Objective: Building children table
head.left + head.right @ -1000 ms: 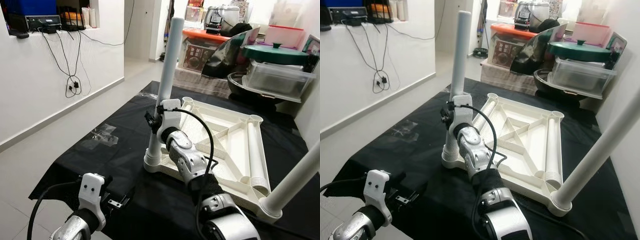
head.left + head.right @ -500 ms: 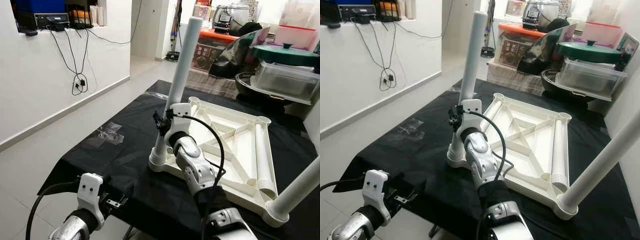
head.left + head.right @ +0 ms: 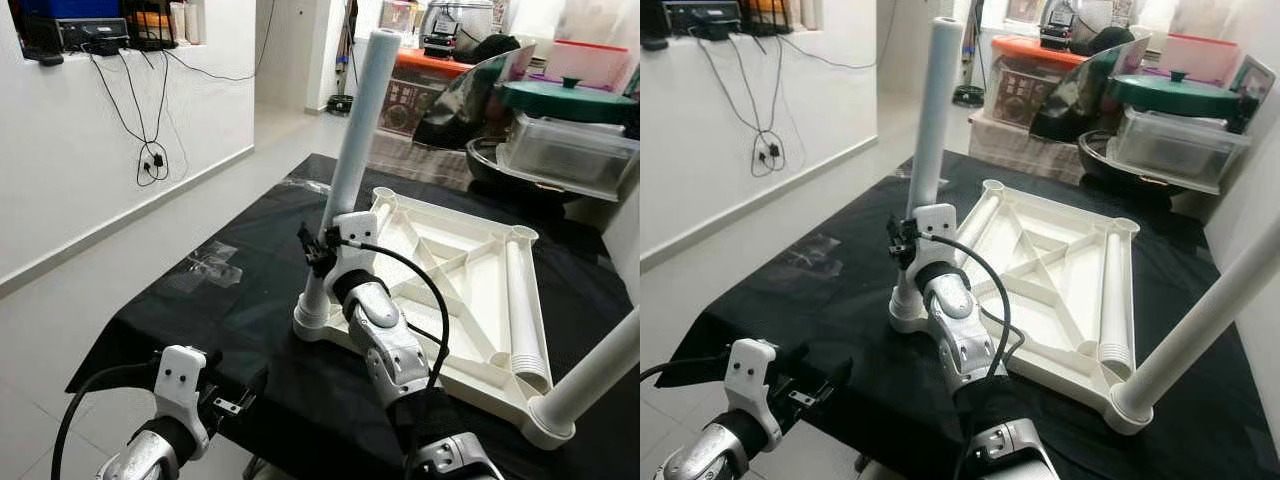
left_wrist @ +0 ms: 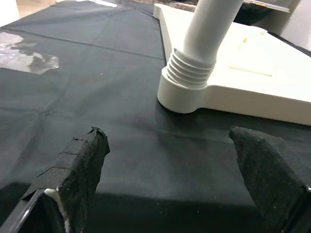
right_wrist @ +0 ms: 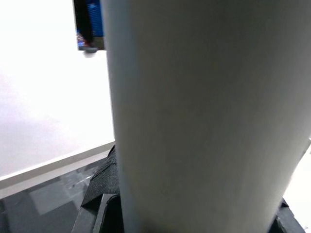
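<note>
Right hand [image 3: 318, 250] gripping one upright leg [image 3: 352, 165], left hand [image 4: 170, 174] open, four legs counted on tabletop [image 3: 455, 270].

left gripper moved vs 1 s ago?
Yes, slightly. The left gripper hangs at the near edge of the black cloth, as it did earlier; the slight shift against the cloth is its own slow motion.

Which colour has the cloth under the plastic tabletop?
Black cloth, clearest in the left eye view.

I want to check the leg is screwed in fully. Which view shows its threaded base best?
The left wrist view: the threaded base sits close and sharp in its corner socket. The eye views show it small; the right wrist view shows plain leg.
</note>
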